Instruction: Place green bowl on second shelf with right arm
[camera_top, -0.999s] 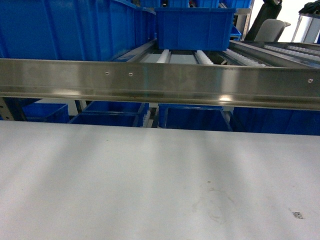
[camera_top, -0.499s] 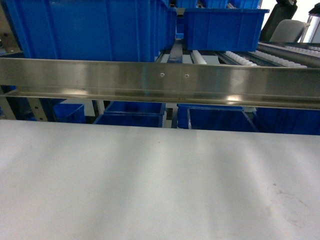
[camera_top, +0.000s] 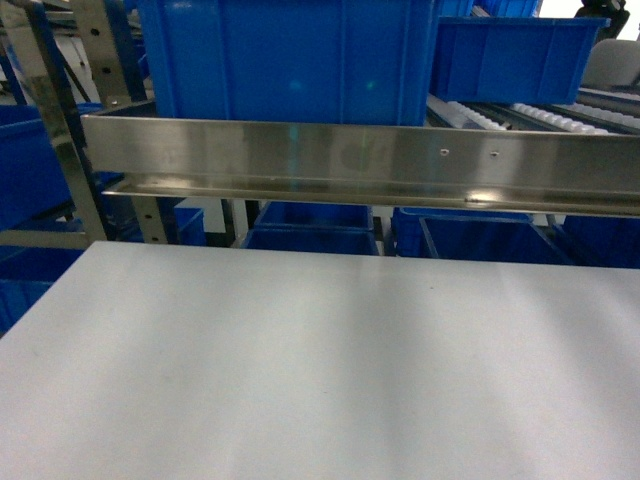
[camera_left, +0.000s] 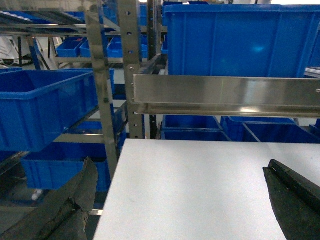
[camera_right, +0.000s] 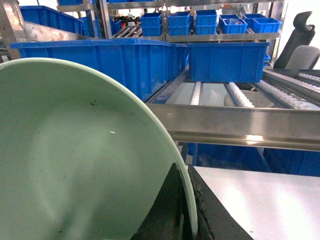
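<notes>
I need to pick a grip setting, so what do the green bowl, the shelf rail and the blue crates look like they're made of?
Green bowl: probably plastic or melamine; smooth, matte, one faint glint.
Shelf rail: stainless steel; brushed, mirror-like, reflecting lights.
Blue crates: molded plastic; uniform color, slightly glossy walls, thick rolled rims.
The right gripper's jaws pinch the bowl's rim.

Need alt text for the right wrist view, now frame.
A pale green bowl fills the left of the frame, its rim pinched by the right pincer at bottom centre. Behind it, the steel second shelf carries white rollers and blue crates, with a white tabletop below.
</notes>
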